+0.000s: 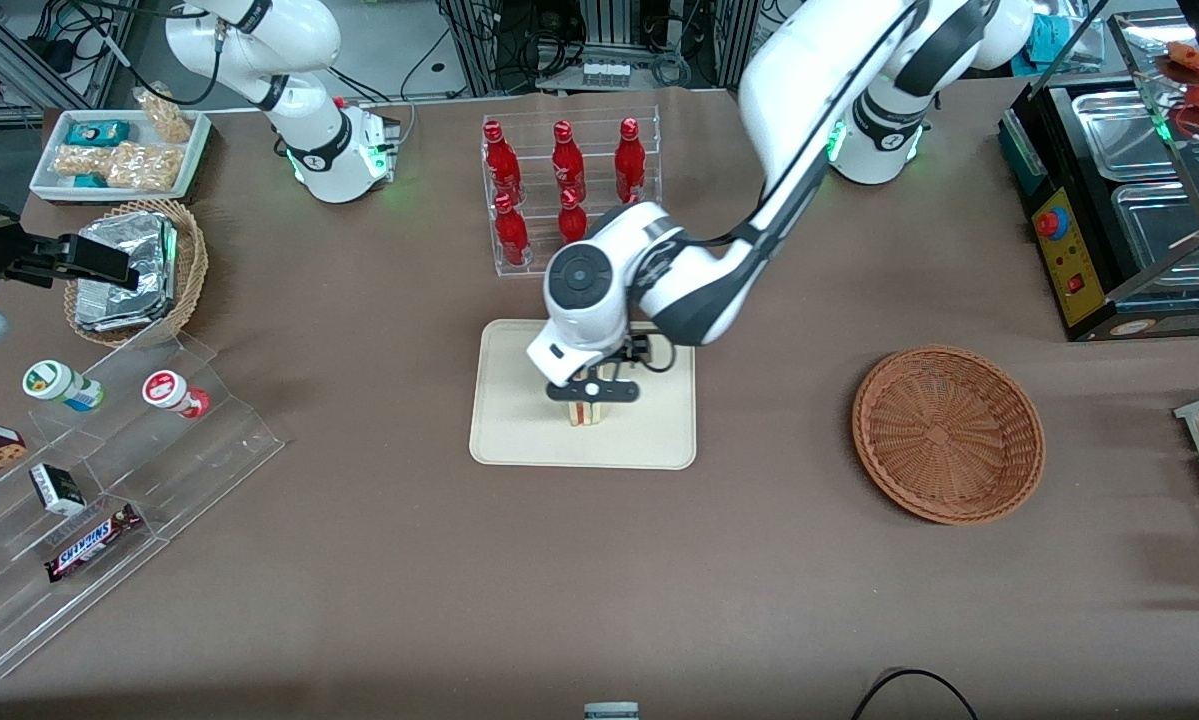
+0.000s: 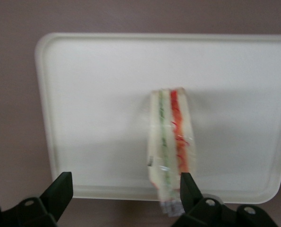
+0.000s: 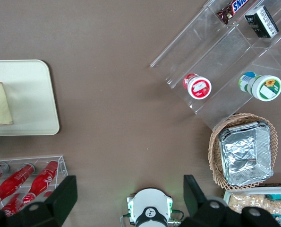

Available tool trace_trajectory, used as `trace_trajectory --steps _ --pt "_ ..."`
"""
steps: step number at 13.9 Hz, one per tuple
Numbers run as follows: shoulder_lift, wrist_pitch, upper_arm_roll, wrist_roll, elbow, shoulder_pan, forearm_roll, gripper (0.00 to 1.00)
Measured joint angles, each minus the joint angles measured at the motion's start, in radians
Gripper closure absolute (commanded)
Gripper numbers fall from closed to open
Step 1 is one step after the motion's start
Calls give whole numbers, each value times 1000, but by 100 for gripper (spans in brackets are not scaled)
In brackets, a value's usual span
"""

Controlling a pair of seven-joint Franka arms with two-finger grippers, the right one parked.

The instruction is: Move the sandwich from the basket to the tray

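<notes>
On the tray (image 1: 519,420), near its middle, the sandwich (image 1: 587,412) stands on its edge, with the red and green layers showing between the white bread. Directly above it hangs the gripper (image 1: 593,392) of the left arm. Its jaws are spread wide and hold nothing; both fingers are well above the sandwich (image 2: 171,151). Toward the working arm's end of the table lies the basket (image 1: 947,434), with nothing inside.

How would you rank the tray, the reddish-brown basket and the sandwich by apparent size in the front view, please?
1. Tray, largest.
2. Basket, somewhat smaller.
3. Sandwich, far smallest, partly hidden under the open gripper well above it on the tray.
</notes>
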Motion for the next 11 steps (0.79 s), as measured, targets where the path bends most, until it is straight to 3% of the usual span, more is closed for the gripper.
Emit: trace_trajectory --steps 7,11 --pt "-296 -360 8 9 -36 326 -34 0" --pt "-414 -469 11 189 -43 558 -65 0"
